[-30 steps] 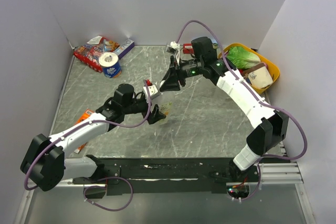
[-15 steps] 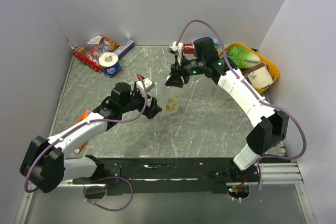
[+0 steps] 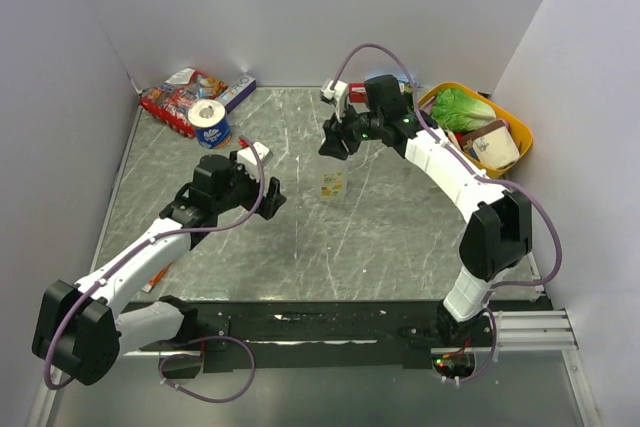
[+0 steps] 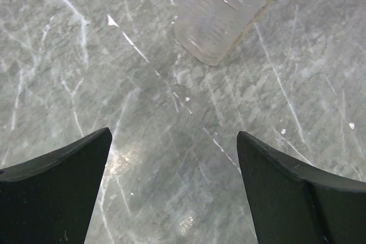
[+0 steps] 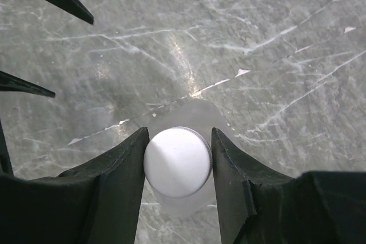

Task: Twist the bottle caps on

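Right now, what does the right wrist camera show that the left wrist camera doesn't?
Only the right wrist view: the white cap from above, pinched by the right gripper on top of the bottle, and the tips of the left gripper at upper left. Only the left wrist view: the left gripper's jaws wide open and empty, with the bottle's lower body beyond them. Both: the clear bottle standing on the grey marbled table.

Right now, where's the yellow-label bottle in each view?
Top external: yellow-label bottle, upright mid-table.
Left wrist: top centre, lower part only.
Right wrist: centre, under the white cap held by the right fingers.
Shared landmark: the grey marbled tabletop.
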Tool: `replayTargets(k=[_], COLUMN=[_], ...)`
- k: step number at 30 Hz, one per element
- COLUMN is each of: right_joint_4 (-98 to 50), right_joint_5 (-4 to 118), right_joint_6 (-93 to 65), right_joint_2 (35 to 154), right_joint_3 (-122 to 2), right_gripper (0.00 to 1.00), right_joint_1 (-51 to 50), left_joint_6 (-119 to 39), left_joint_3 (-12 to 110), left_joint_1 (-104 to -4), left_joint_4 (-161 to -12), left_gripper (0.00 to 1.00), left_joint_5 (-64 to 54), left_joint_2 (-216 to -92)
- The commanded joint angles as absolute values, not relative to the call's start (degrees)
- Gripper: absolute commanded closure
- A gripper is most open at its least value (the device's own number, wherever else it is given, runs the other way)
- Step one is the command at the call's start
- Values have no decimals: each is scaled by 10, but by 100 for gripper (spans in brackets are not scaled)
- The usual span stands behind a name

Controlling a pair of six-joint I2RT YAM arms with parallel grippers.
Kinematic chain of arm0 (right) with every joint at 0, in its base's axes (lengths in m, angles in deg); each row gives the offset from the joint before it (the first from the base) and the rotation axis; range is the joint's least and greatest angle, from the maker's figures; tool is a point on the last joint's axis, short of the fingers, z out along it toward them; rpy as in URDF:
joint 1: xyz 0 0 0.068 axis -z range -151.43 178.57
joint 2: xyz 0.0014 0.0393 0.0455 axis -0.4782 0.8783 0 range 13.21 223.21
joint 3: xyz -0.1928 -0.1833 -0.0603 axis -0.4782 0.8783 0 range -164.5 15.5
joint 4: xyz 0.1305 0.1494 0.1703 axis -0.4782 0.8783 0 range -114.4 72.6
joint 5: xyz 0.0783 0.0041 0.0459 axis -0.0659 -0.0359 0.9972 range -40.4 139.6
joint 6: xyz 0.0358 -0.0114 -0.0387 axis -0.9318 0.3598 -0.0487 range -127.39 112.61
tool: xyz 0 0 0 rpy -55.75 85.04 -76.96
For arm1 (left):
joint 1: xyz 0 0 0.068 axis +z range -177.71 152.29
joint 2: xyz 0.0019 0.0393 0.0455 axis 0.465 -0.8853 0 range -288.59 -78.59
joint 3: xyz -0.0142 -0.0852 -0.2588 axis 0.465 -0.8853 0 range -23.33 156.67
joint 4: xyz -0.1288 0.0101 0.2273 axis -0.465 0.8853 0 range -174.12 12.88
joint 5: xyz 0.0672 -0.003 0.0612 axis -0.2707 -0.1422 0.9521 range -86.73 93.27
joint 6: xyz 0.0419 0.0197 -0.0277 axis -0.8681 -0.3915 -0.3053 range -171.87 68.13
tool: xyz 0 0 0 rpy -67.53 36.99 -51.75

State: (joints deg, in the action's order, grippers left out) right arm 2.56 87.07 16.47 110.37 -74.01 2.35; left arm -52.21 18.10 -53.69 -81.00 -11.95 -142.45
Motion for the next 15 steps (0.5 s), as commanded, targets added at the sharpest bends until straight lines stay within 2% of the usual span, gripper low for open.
replayTargets(k=[1,2,6,8,9,11,12,15], right_joint_4=[-18,-20,-25,-29,-29,-27,-26,-23], right_joint_5=[862,862,853,847,847,841,839,823], right_joint_6=[163,163,155,151,155,153,155,155], right_joint_2=[1103,1103,1106,1106,1106,1106,1106,1098], right_joint_3=[-738,-735,-726,-723,-723,-725,-725,-735], right_gripper=[77,75,54,46,39,32,19,1], right_joint_1=[23,24,23,24,23,23,24,24], left_joint_6=[-533,-535,-542,-542,-541,-539,-538,-538], left_joint_3=[189,189,194,194,194,192,191,196], left_joint_1=[-523,-521,-518,-518,-518,-516,-516,-514], left_joint_4=[-819,-822,-822,-823,-824,-826,-827,-827], left_gripper=[4,4,4,4,4,4,4,4], left_joint_5=[-111,-108,-103,-103,-105,-108,-110,-110], left_joint_2=[-1419,-1420,-1424,-1426,-1426,-1427,-1428,-1428])
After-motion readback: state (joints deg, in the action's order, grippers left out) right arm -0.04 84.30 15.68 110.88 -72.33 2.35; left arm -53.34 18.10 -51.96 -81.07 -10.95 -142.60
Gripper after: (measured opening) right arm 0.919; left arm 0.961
